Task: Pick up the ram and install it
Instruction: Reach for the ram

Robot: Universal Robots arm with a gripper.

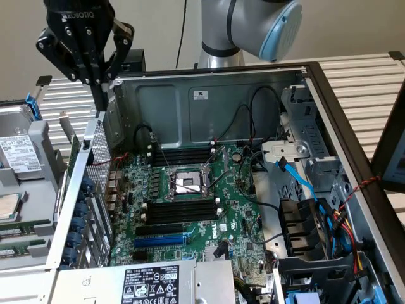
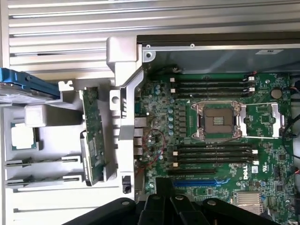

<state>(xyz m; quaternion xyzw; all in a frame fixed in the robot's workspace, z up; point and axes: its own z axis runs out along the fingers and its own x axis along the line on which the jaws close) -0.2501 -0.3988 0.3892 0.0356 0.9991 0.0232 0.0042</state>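
Open computer case [image 1: 164,101], green motherboard [image 1: 190,196] inside. Grey tray [image 2: 56,136] just beside its wall, holding the ram [image 2: 92,140] on edge. Over that wall, claw [image 1: 101,101] clenched on nothing, clear of the ram.

Bright, even light; the case [image 1: 164,101] interior sits slightly darker (shadows soft).

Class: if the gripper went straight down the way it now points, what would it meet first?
Probably the case's perforated rear wall, directly below the gripper in the exterior view; depth is unclear, so it might pass beside it.
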